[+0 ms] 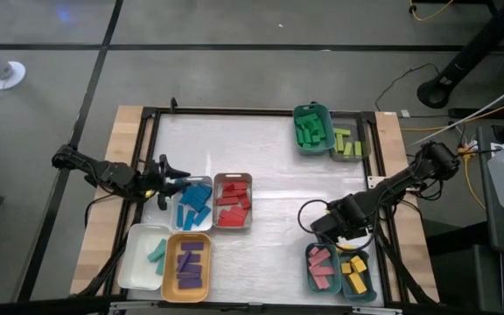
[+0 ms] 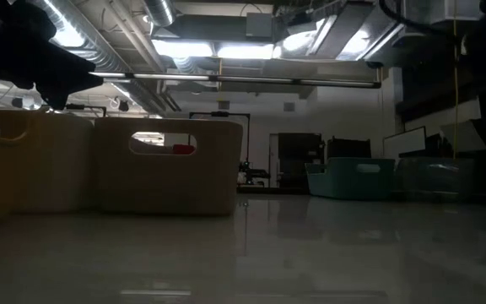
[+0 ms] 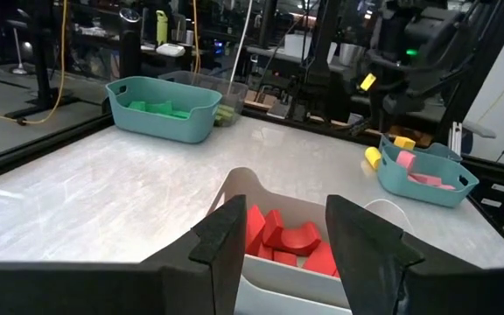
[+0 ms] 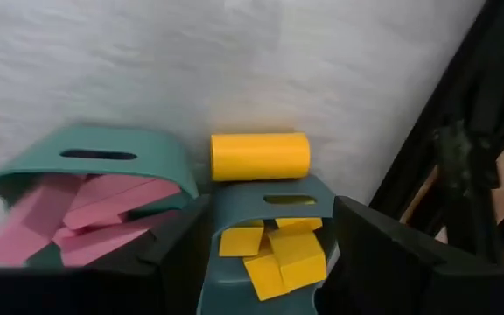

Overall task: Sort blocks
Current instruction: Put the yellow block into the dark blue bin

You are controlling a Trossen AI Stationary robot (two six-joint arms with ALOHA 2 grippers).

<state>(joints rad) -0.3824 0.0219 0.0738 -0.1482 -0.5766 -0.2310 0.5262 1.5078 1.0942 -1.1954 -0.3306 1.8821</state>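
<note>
The worktop (image 1: 269,166) is a pale, glossy sheet in a black frame with wood borders, standing on a grey floor; the low view shows a dim room with ceiling lights beyond it.

The left pincer (image 1: 166,183) hangs at the worktop's left side, just beside the tray of blue blocks (image 1: 196,203). Its fingers (image 3: 226,241) stand apart with nothing between them; the red blocks (image 3: 283,241) lie in the tray ahead.

The right pincer (image 1: 326,226) hangs over the near right part of the worktop, just above the pair of teal trays. Its fingers (image 4: 178,241) are spread and appear empty, though the gap is only partly seen. Below them the pink blocks (image 4: 86,219) fill one teal tray (image 4: 116,153) and the yellow blocks (image 4: 274,249) lie in the darker tray (image 4: 274,203) beside it. A yellow cylinder-shaped piece (image 4: 260,156) lies on the worktop, touching or just beside the darker tray's rim.

Further out, the red blocks fill a grey tray (image 1: 233,178). Purple blocks (image 1: 188,265) sit in an orange tray (image 1: 171,262), and teal blocks (image 1: 157,256) in a white tray (image 1: 134,262). At the far right, green blocks (image 1: 310,129) fill a teal tray and lime blocks (image 1: 348,143) lie in the tray beside it.
</note>
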